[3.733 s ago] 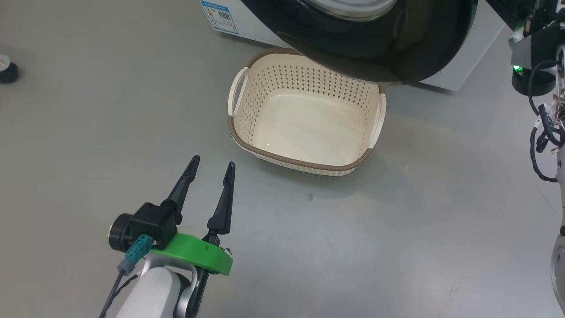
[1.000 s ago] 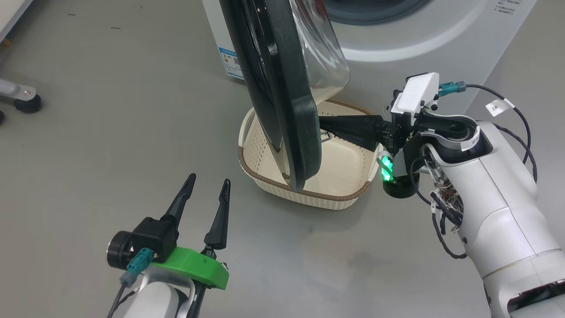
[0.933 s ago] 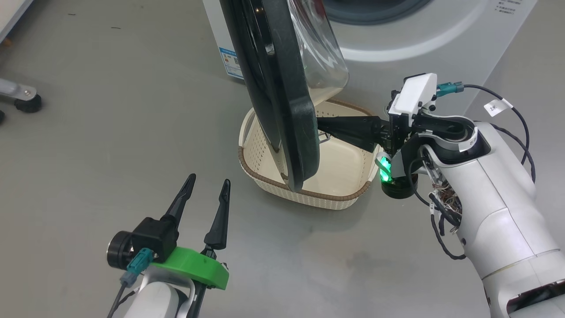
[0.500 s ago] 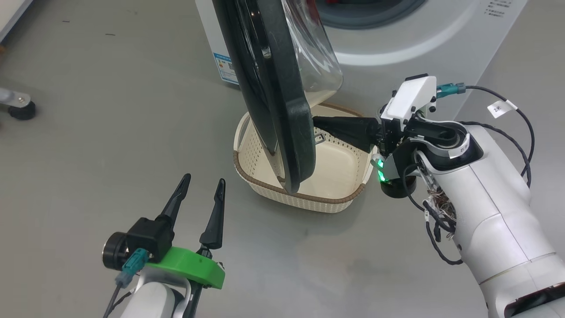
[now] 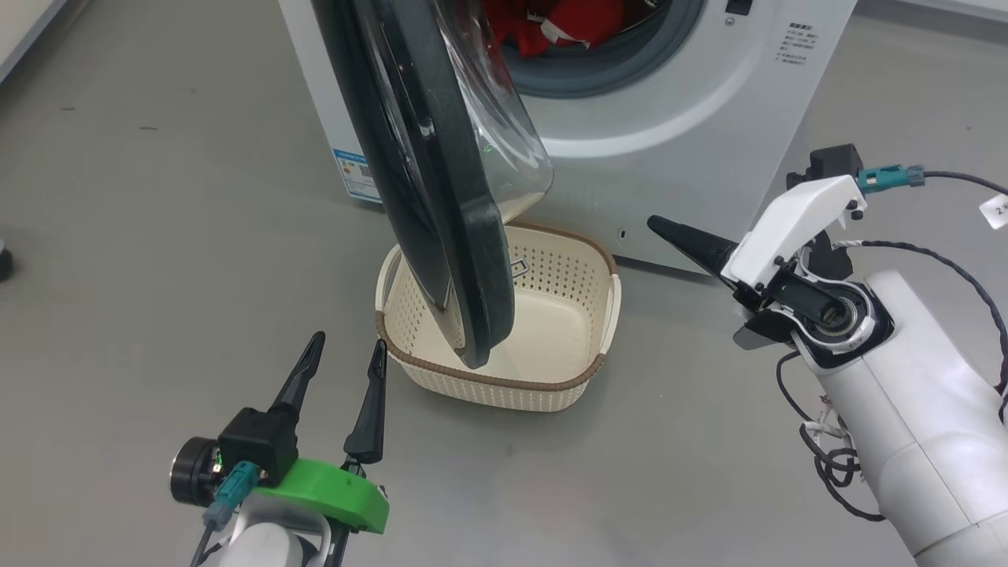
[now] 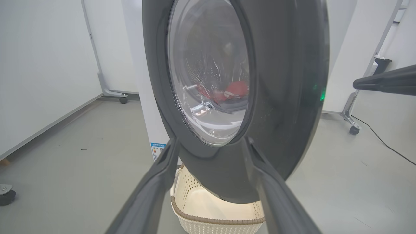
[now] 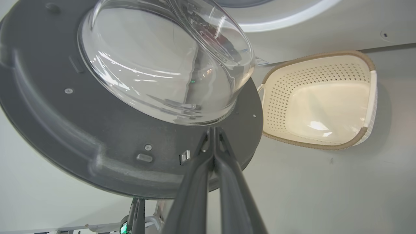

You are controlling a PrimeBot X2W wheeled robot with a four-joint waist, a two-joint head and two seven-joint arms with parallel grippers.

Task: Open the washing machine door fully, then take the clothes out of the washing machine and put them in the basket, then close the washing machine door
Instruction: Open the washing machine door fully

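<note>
The large round washing machine door [image 5: 472, 252], glossy black rim around clear glass, stands open above the cream perforated basket [image 5: 488, 379], just left of the right gripper's [image 5: 655, 224] pressed-together fingers and not touching them; the left gripper [image 5: 349, 341] gapes wide.

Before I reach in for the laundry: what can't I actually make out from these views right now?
- How many clothes are inside the washing machine: the head view's top edge cuts them off; in the left wrist view, the glass of the washing machine door distorts them.
- Left part of the basket floor: head view, hidden behind that door.
- Blue sticker text: head view, too small.
</note>
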